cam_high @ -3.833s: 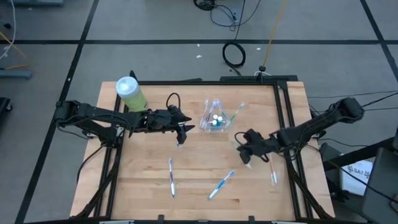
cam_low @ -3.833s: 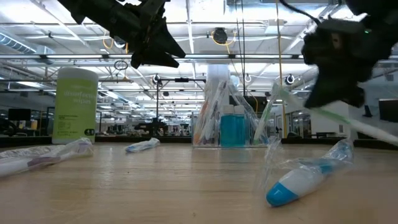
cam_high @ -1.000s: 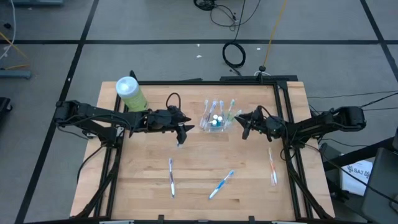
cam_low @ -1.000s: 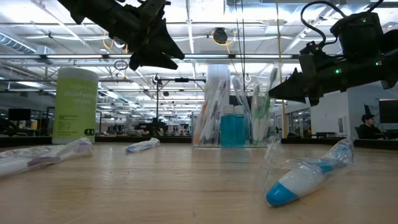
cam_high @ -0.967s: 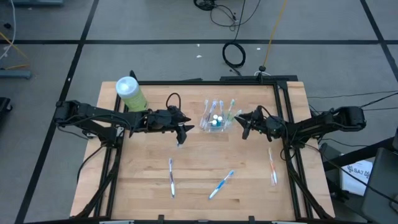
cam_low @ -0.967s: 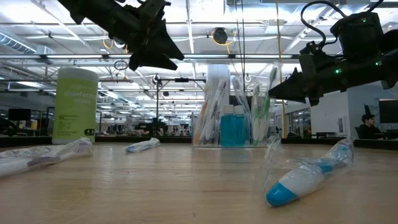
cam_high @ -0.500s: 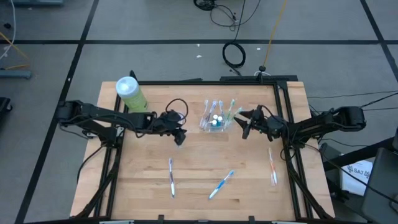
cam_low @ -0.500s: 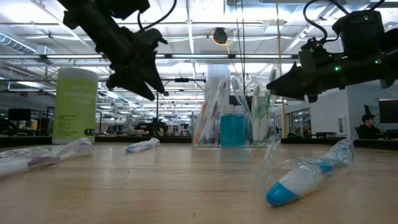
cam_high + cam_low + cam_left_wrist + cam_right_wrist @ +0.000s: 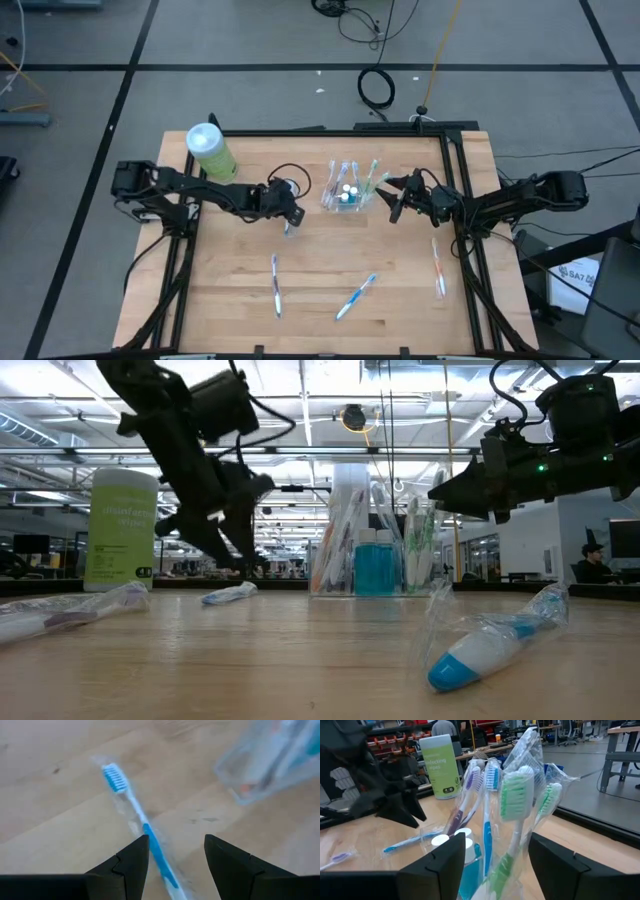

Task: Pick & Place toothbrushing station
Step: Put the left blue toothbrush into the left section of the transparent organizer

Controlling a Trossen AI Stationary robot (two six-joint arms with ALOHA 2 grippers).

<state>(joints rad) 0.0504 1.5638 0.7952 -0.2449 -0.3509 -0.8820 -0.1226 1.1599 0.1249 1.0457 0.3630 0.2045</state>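
Toothbrushes in clear wrappers stand bunched in the small clear cup (image 9: 346,193) near the back middle of the tabletop (image 9: 320,290), with white-capped teal tubes (image 9: 465,865) among them. The right tool (image 9: 397,196) hangs just beside the cup, on its right, fingers spread and holding nothing. The left tool (image 9: 290,222) is low over a wrapped blue toothbrush (image 9: 135,815) lying to the cup's left; its fingers are apart, straddling the handle without gripping it. Three more wrapped brushes lie nearer the front edge. A green canister (image 9: 210,150) stands at the back left.
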